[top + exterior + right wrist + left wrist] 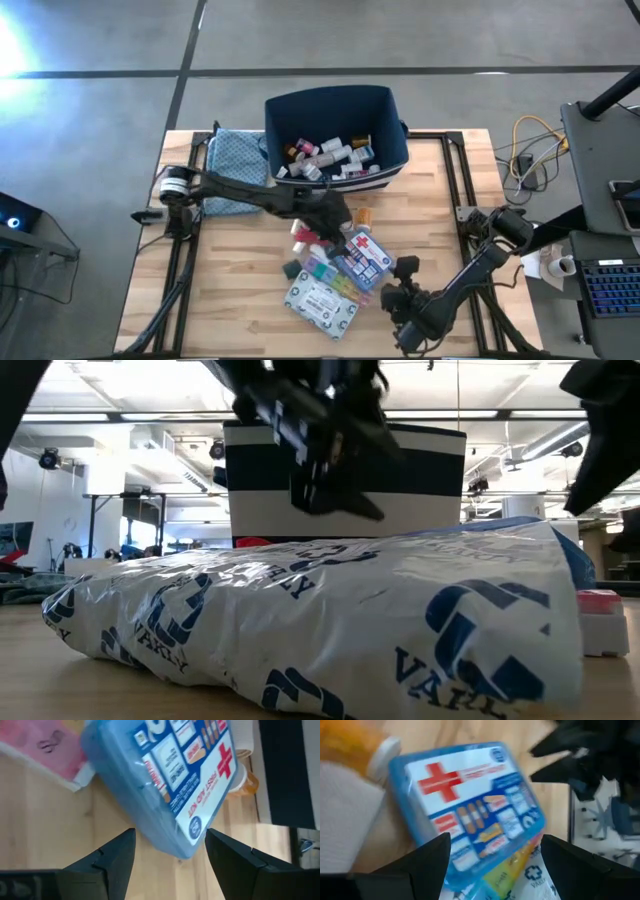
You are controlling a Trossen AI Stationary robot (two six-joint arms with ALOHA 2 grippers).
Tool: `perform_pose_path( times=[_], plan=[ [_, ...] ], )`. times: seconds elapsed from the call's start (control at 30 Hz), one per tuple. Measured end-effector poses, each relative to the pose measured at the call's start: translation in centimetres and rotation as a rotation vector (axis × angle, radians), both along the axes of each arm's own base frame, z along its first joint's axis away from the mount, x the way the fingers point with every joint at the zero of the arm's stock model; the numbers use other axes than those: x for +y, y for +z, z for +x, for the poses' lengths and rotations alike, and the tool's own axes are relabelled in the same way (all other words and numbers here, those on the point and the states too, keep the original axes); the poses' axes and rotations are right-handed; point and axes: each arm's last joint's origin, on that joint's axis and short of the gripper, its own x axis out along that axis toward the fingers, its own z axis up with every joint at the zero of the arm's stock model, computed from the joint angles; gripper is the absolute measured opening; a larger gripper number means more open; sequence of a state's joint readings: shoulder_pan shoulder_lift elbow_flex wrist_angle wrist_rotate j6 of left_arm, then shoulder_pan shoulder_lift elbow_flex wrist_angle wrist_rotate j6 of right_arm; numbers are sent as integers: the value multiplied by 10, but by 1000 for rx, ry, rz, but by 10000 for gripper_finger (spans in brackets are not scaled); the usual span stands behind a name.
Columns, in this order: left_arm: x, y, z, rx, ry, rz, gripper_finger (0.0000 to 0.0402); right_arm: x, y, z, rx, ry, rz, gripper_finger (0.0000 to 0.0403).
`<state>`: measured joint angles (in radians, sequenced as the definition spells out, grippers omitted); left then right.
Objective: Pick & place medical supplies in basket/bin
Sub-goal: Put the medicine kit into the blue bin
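Observation:
The navy bin (385, 120) stands at the table's far middle with several bottles and tubes inside. In front of it lie loose supplies: the blue red-cross pouch (365, 255), the multicoloured pill organiser (330, 272), the grey-white packet (320, 300) and an orange bottle (362, 213). My left gripper (338, 218) hangs open over the pouch's (470, 805) far end, above the table (330, 470). My right gripper (395, 280) is part shut at the pouch's right side; the pouch's edge (175, 785) lies between its fingers. My left gripper touches nothing.
A blue patterned cloth (235, 165) lies left of the bin. The packet (330, 620) fills the low view's foreground, with the bin (420, 470) behind it. A white bottle (300, 232) and small items lie left of the pouch. Bare wood (230, 290) shows at near left.

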<state>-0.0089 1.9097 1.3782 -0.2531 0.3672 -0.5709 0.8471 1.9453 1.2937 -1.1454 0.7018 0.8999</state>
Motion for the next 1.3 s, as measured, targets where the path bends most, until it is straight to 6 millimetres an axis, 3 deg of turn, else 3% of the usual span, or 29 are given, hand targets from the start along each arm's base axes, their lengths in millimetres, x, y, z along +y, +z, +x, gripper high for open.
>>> perform_pose_path(
  times=[0.37, 0.57, 0.8, 1.03, 1.3],
  plan=[
    [3, -18, 3, 109, 44, -91, 287, -9, -18, -7, -8, -22, -55, 228],
    [5, -24, 1, 125, 81, -58, 287, -2, -31, -2, -16, 13, -32, 228],
    [5, -29, -2, 143, 88, -62, 287, 6, -26, 6, -45, 36, -32, 228],
    [5, -35, -5, 160, 89, -62, 287, 8, -24, 7, -117, -146, 103, 229],
    [5, -34, -5, 159, 99, -72, 287, 14, -15, 11, -130, -137, 137, 295]
  ],
)
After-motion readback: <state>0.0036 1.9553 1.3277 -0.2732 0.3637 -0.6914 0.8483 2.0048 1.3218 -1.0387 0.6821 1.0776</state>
